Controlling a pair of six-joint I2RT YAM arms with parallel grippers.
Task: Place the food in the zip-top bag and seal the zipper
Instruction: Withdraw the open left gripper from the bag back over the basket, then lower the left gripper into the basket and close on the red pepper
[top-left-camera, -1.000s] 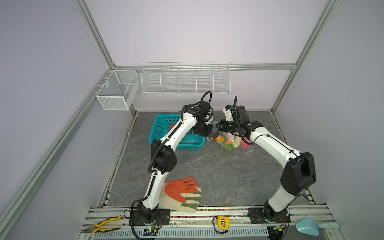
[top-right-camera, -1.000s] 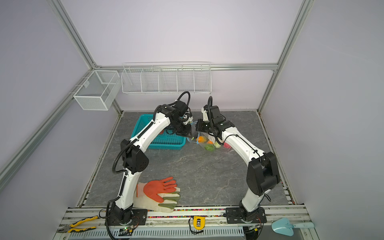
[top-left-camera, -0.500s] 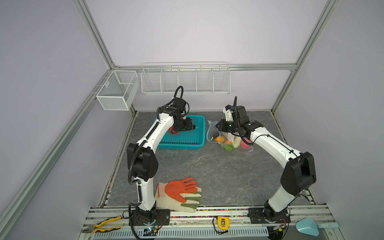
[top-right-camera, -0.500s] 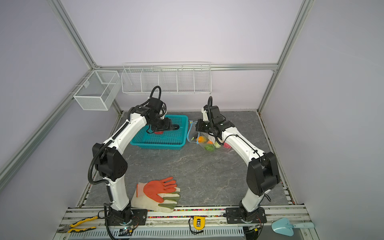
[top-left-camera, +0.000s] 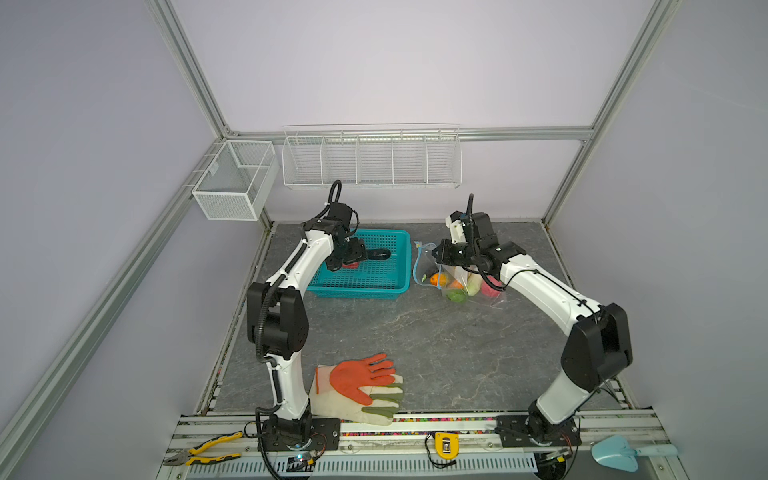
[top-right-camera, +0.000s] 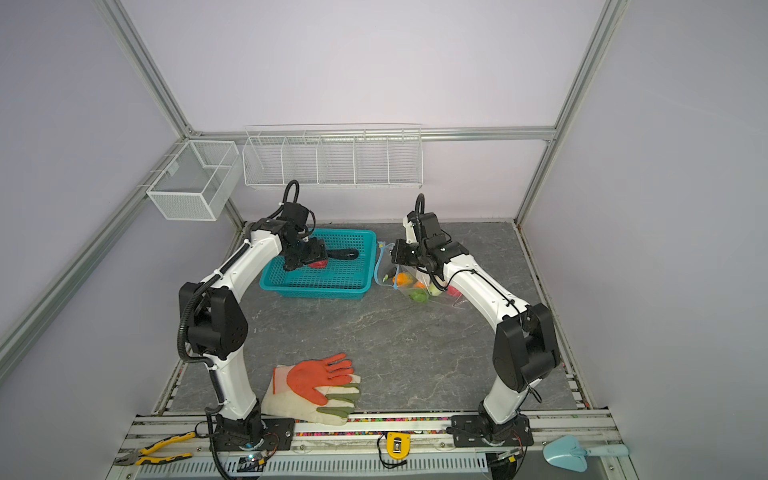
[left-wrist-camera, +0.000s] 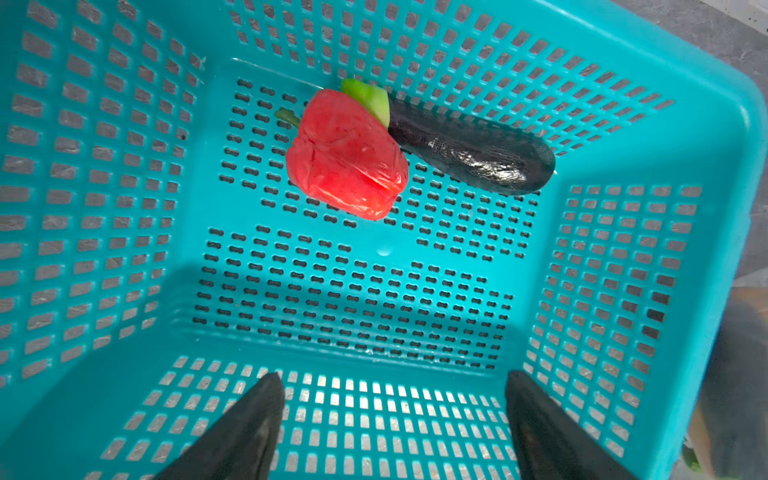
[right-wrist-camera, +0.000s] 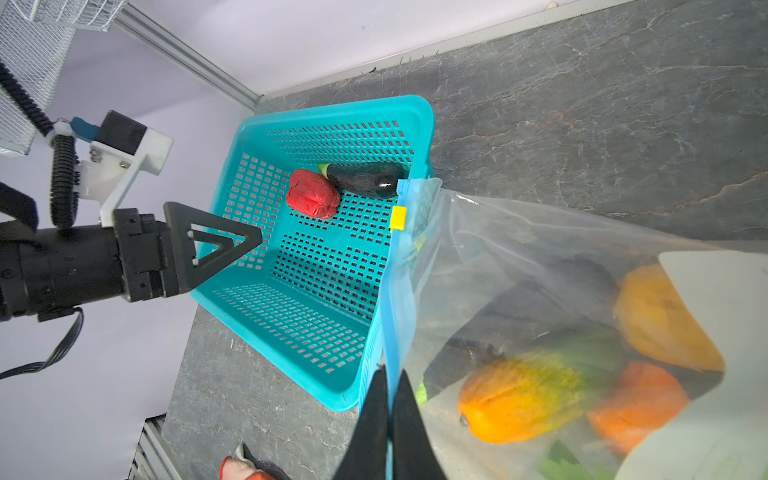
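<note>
Holding food (right-wrist-camera: 523, 395) already, the bag (right-wrist-camera: 540, 257) is pinched at its zipper (right-wrist-camera: 395, 291) by the clenched right gripper (right-wrist-camera: 391, 372). Ahead of the left gripper (left-wrist-camera: 394, 376), spread wide w/ nothing held, a red pepper (left-wrist-camera: 345, 153) & eggplant (left-wrist-camera: 469, 153) lie touching in the basket (left-wrist-camera: 727, 166).

Soft, even light is filling both top views, casting only faint shadows on the desk (top-left-camera: 415, 332), and the rails (top-left-camera: 189, 70) are splaying outward toward the edges. In the left wrist view a broad shadow is darkening the basket (left-wrist-camera: 104, 249) floor and the eggplant (left-wrist-camera: 478, 162) is glinting. In the right wrist view the bag (right-wrist-camera: 540, 249) is hazing the food (right-wrist-camera: 519, 399) inside.
</note>
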